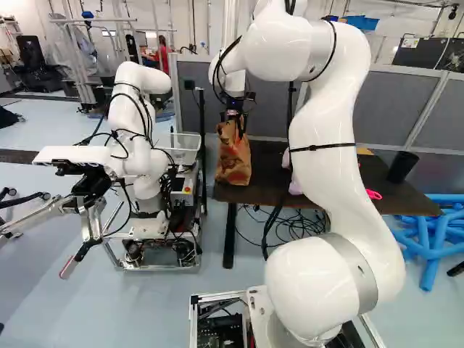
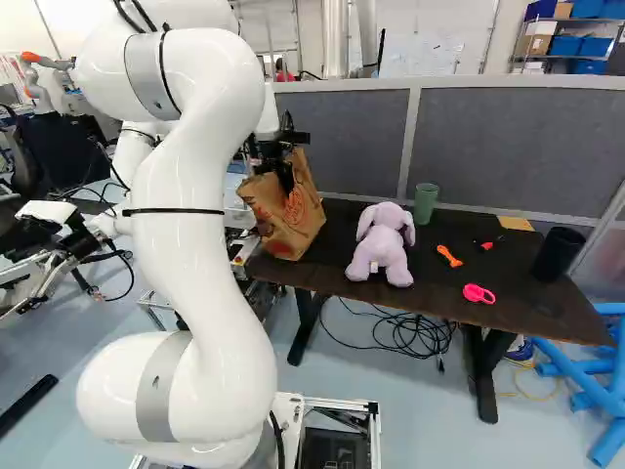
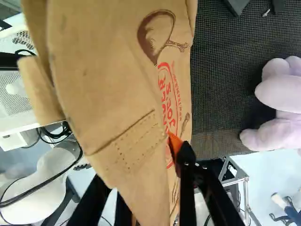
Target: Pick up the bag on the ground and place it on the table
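At the left end of the dark table [image 2: 439, 264] is the brown paper bag [image 2: 293, 223], slightly tilted, its lower part at the tabletop's edge. My gripper [image 2: 281, 168] is at the bag's top in the right base view; in the left base view the bag [image 1: 233, 161] hangs below or stands under it. From the wrist, the gripper [image 3: 146, 175] has its fingers apart with the bag's paper [image 3: 108, 84] between them. One orange pad [image 3: 174, 142] shows beside the paper; the other fingertip is hidden behind the bag.
A lilac plush toy [image 2: 383, 244] sits on the table near the bag. Farther along are a green cup [image 2: 426, 202], an orange item [image 2: 449, 256], pink scissors [image 2: 479, 293] and a black cup [image 2: 558, 254]. Another robot [image 1: 138, 130] stands left of the table. Cables lie beneath.
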